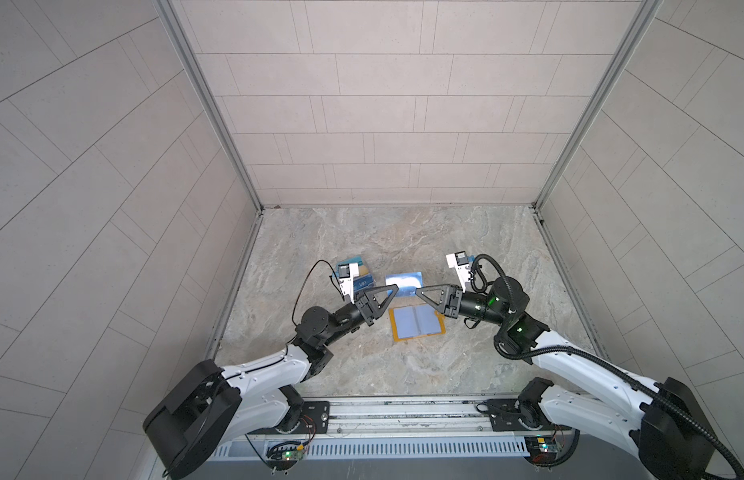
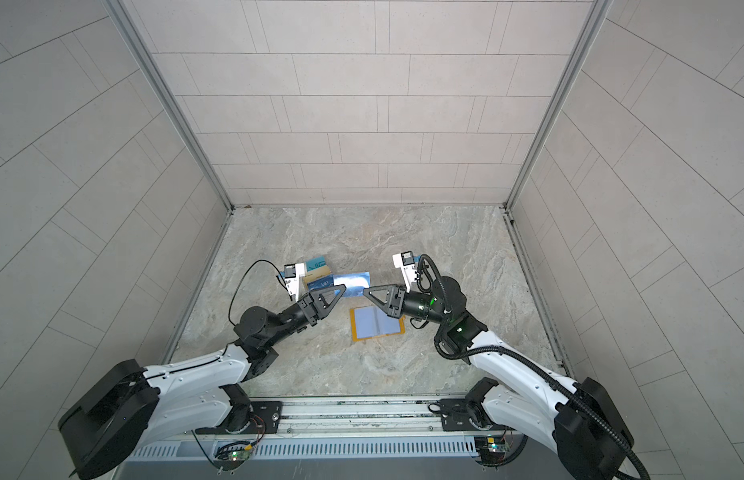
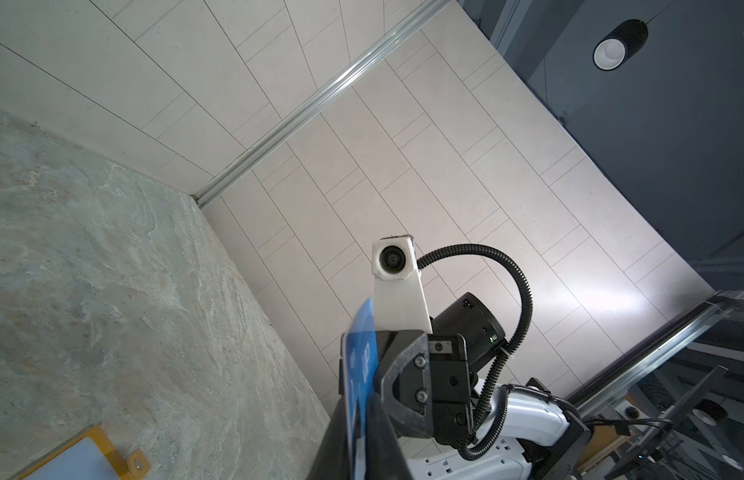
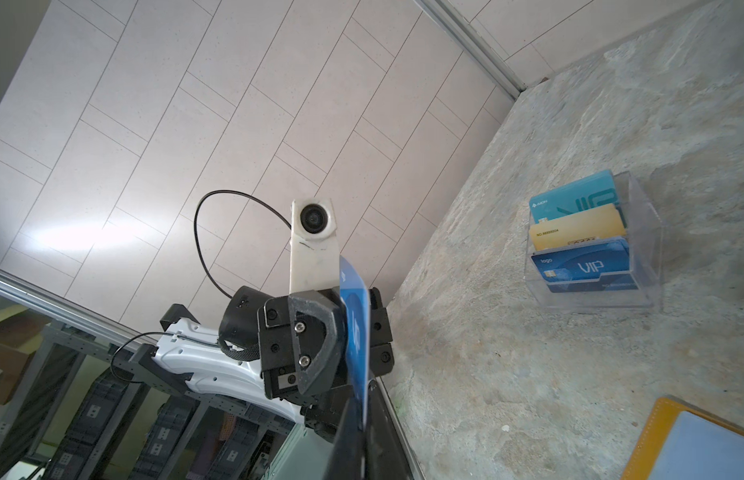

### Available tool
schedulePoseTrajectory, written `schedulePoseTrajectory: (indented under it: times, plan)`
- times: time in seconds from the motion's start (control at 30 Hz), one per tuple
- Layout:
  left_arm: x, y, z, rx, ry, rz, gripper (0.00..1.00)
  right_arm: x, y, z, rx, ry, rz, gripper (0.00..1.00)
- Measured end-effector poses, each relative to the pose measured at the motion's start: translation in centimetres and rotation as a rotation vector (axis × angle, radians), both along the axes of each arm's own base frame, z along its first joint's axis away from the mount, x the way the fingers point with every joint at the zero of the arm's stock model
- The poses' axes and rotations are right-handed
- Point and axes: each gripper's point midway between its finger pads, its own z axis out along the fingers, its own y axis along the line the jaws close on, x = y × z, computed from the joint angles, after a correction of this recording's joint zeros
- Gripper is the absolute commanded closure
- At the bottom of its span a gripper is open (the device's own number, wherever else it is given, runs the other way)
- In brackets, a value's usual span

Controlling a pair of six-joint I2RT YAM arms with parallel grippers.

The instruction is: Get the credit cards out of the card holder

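1. Holder [image 1: 411,328] lies open and flat on the table [image 1: 362,232], bluish sleeves up with a mustard rim round them. Its snap tab [image 3: 136,463] sticks out from one edge.
2. Blue card [image 1: 405,281] is out of the sleeves, in the air just past the holder's far edge. Its long side runs from one gripper to the other.
3. Right gripper [image 1: 418,292] reaches over the holder's far right corner. It is clenched on one end of the blue card; the right wrist view shows the card pinched between its fingers.
4. Left gripper [image 1: 395,287] is off the holder's far left corner. The card's other end sits between its fingers [image 3: 332,440]; pressing or loose, cannot tell.
5. Writing on the blue card: pale marks show in the left wrist view, too edge-on to read.
6. Clear stand [image 4: 644,266] is beyond the holder, to its far left, with three cards in tiers:
   - Teal card [image 4: 578,199] at the back reads "VIP".
   - Gold card [image 4: 578,228] in the middle has a dark "NO." line; the digits are too small to be sure of.
   - Front card [image 4: 582,266], blue, reads "logo" and "VIP".
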Motion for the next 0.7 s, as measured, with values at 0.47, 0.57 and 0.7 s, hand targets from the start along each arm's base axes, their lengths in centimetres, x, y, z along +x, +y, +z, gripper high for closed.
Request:
schedulePoseTrajectory:
  times: [0.47, 0.57, 0.7]
  plan:
    - [0.9, 1.8, -2.9, 0.516, -0.092, 0.049, 0.28, -0.7, 0.2, 0.8, -0.265, -0.138, 0.085, 1.0]
    - [0.8, 2.7, -3.3, 0.611, -0.11, 0.009, 0.28, -1.0, 0.2, -0.1, -0.35, -0.159, 0.143, 1.0]
    - [-0.7, 2.4, -3.3, 0.716, -0.153, -0.129, 0.32, -1.6, 0.7, -1.9, -0.431, -0.155, 0.249, 1.0]
